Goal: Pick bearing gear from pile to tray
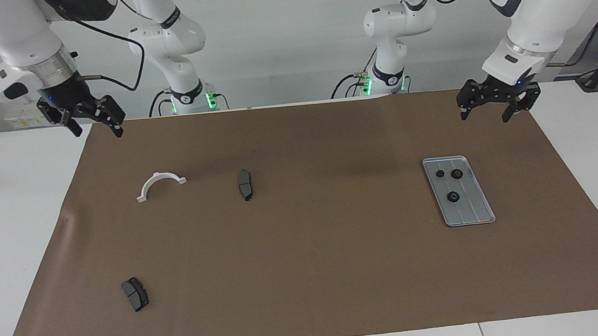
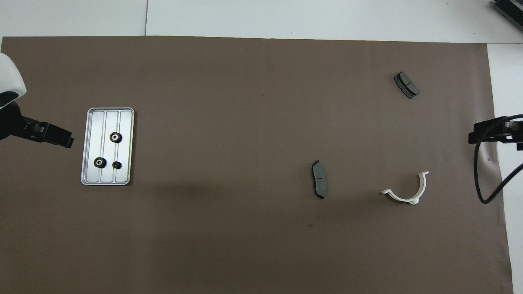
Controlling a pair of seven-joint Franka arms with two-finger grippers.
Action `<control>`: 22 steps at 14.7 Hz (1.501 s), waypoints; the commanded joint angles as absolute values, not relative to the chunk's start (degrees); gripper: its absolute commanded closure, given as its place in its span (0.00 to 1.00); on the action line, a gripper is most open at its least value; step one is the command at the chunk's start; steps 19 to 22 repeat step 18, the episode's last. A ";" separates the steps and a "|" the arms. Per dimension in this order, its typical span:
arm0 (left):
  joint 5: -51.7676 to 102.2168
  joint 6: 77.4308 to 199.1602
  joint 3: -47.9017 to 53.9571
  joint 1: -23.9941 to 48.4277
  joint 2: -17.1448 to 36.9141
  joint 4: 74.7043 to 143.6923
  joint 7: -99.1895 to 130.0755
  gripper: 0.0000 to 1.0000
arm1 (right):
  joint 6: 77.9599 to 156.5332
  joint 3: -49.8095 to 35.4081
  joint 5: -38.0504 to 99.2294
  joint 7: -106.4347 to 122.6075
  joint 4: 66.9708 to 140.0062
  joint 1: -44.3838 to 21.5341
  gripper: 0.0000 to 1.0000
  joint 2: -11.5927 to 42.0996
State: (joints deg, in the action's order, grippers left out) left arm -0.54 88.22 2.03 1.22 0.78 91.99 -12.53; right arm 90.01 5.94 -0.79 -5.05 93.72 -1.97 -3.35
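The silver tray [image 1: 473, 212] [image 2: 124, 122] lies on the brown mat toward the left arm's end. In it rest three black bearing gears [image 1: 452, 196] [image 2: 116, 137], two of them side by side [image 1: 457, 173] [image 2: 99, 162]. My left gripper [image 1: 484, 117] [image 2: 61, 139] hangs open and empty, raised over the mat beside the tray. Of the pile, two dark brake pads [image 1: 244, 184] [image 1: 135, 294] and a white half-ring bracket [image 1: 160, 183] lie scattered toward the right arm's end. My right gripper [image 1: 100, 133] [image 2: 476, 136] waits open over the mat's edge there.
The brown mat [image 1: 312, 253] covers most of the white table [image 1: 11, 215]. One brake pad [image 2: 319, 184] lies mid-mat, the other [image 2: 406, 85] farther from the robots, and the bracket [image 2: 408, 192] near the right gripper's black cable [image 2: 484, 188].
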 commanded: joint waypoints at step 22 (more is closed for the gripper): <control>-0.35 90.09 2.11 1.32 -1.58 94.48 -5.54 0.00 | 89.65 5.98 -0.53 -4.31 94.48 -2.11 0.00 -4.39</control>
